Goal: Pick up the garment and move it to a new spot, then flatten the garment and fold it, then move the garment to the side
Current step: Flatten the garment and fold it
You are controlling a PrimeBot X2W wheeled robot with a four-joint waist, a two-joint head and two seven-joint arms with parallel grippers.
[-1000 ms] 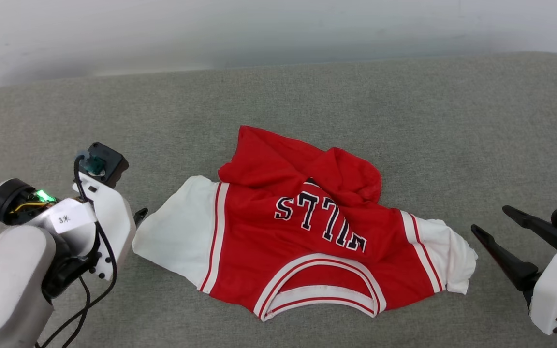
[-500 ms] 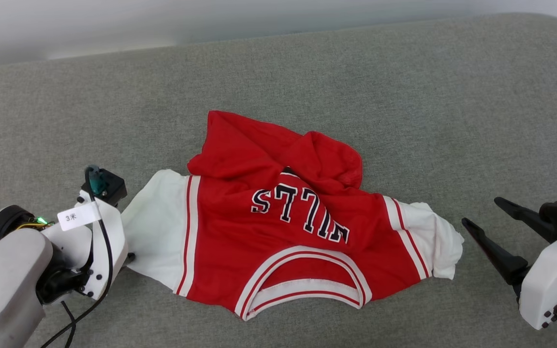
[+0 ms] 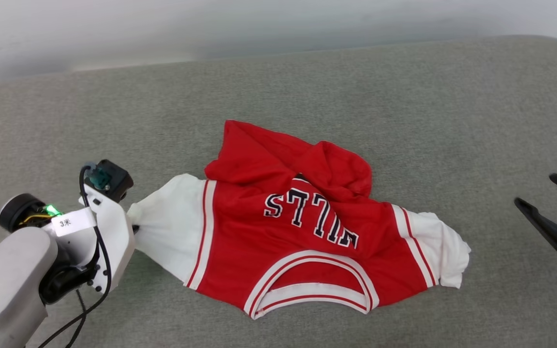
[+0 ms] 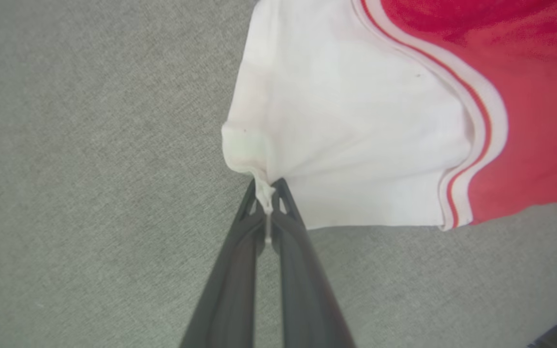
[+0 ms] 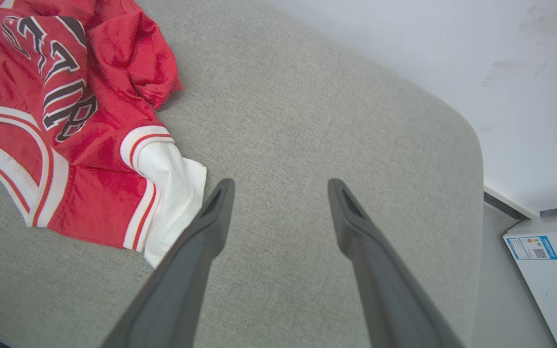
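Sleeve [image 4: 356, 121] of garment [image 3: 302, 241] pinched tight between left fingers [image 4: 237, 256], probably for dragging it somewhere new; right fingers [image 5: 196, 241] spread wide, empty, other sleeve [image 5: 172, 183] just beside.

Grey fabric-covered bench [image 3: 404, 96] with a rounded corner; pale wall [image 3: 259, 24] behind the bench; white box [image 5: 556, 285] with blue label [image 5: 532, 247] beside the bench corner.

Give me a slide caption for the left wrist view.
Left tool shut on the red T-shirt at the edge of its white sleeve, the shirt lying on the grey fabric surface.
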